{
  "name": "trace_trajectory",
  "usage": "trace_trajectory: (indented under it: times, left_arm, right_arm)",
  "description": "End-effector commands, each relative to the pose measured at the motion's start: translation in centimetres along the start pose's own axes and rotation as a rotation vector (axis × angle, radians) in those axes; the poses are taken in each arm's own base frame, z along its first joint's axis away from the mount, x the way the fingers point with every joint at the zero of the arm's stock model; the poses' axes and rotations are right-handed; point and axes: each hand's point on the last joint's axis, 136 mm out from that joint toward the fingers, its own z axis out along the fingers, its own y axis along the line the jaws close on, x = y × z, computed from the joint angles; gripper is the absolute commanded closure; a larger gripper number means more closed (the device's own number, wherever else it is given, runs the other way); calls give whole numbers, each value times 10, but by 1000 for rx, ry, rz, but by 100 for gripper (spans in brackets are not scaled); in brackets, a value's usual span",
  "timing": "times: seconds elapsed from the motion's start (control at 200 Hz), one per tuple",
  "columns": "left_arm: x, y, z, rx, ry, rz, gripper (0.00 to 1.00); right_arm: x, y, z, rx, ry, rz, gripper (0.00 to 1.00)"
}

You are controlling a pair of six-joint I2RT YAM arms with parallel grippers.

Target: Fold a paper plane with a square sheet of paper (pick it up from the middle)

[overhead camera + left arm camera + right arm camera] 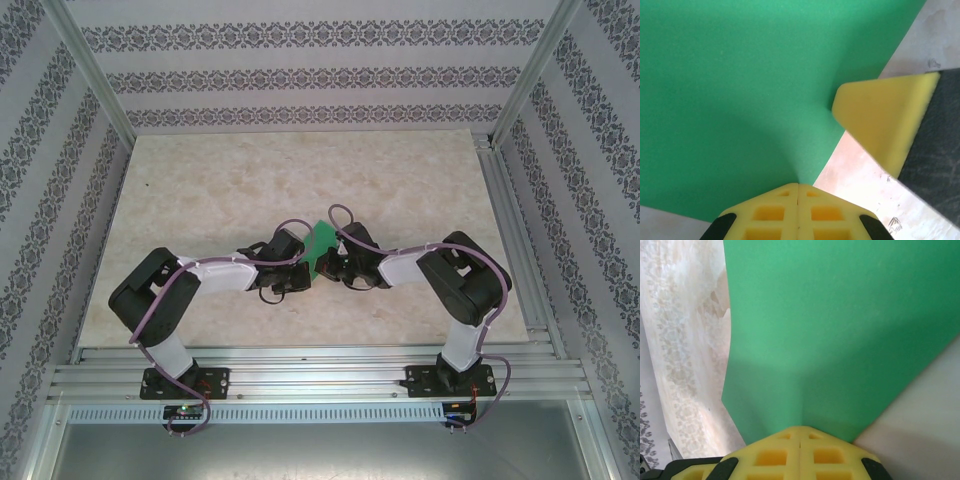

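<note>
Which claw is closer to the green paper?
Neither, it's a tie: the left claw pinches the green paper from the left, the right claw from the right.

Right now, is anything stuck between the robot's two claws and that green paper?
Nothing visible does. The left end effector and the right end effector are each shut directly on the green paper, pinching it at its edge, with no other object between them and the sheet.
</note>
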Motion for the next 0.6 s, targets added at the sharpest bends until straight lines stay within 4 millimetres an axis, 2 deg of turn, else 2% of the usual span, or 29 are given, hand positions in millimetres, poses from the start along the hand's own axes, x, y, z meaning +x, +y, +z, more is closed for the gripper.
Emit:
trace_trajectory:
  times: [0.0, 0.594]
  left_arm:
    - [41, 41, 12, -119, 132, -42, 93]
    - [46, 42, 15, -129, 168, -37, 94]
  right_arm:
    - [-12, -44, -3, 126, 0, -27, 98]
    - [-99, -74, -22, 203, -120, 24, 96]
